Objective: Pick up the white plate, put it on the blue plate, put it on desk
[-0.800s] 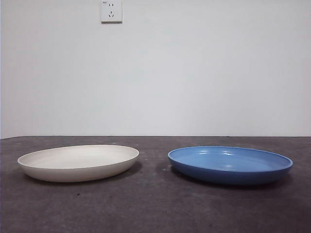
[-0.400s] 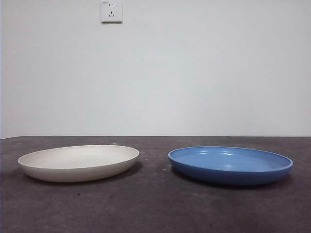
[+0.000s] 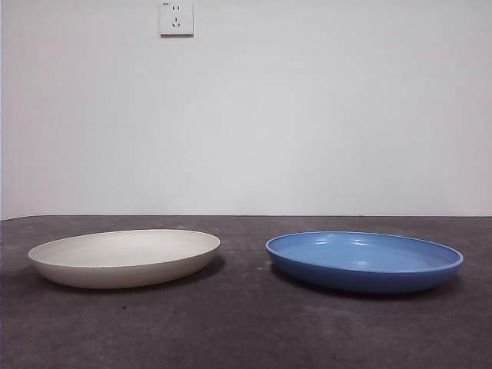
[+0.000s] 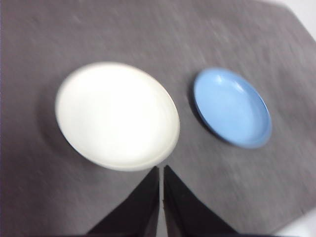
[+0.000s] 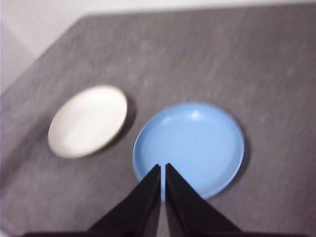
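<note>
Both hands hover closed and empty: left hand (image 4: pixel 161 170) above white plate (image 4: pixel 117 115), right hand (image 5: pixel 162 169) above blue plate (image 5: pixel 190 147).

The white plate (image 3: pixel 124 257) looks matte, the blue plate (image 3: pixel 364 260) glossy — the desk (image 3: pixel 246 330) mottled, dull.

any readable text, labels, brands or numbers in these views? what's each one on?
Wall socket: a tiny dark mark at its top left corner, too small to read.
White plate: no text.
Blue plate: no text.
Desk: no text.
Both wrist views are blurred; no lettering shows there.
</note>
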Action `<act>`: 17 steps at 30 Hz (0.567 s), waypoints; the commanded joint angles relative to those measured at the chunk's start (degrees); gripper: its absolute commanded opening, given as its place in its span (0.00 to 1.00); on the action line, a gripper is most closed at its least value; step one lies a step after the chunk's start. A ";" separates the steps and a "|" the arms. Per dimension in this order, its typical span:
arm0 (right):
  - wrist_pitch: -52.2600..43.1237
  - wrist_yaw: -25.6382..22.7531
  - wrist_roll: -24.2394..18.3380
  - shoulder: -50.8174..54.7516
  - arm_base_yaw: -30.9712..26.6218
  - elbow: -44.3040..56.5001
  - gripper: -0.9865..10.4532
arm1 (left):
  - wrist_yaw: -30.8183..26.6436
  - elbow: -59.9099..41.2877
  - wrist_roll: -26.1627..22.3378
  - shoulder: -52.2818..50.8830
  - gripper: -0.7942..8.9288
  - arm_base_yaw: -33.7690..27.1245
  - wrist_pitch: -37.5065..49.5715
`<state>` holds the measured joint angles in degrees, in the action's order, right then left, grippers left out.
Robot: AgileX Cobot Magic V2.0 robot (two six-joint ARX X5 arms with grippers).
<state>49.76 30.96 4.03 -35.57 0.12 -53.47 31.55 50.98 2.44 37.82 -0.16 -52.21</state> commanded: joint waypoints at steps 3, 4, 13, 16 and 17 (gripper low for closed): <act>7.91 1.03 -5.73 -4.52 1.62 -2.49 0.09 | 1.09 4.00 -6.82 2.84 0.10 2.75 -6.16; 9.40 1.05 -6.51 -5.27 2.05 -2.49 0.09 | 1.09 4.09 -6.95 3.06 0.10 3.39 -6.64; 12.81 0.98 -8.11 -7.80 4.74 -2.49 0.09 | 1.07 4.09 -6.86 3.30 0.13 5.16 -7.21; 12.83 0.94 -7.80 -7.78 4.74 -2.49 0.15 | 1.07 4.09 -6.45 3.32 0.27 5.16 -6.73; 12.83 0.94 -7.56 -7.78 4.74 -2.49 0.22 | 1.07 4.09 -6.19 3.32 0.36 5.16 -6.49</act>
<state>62.98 31.75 -3.20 -43.11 4.78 -54.92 32.38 53.95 -3.55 40.82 4.80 -59.57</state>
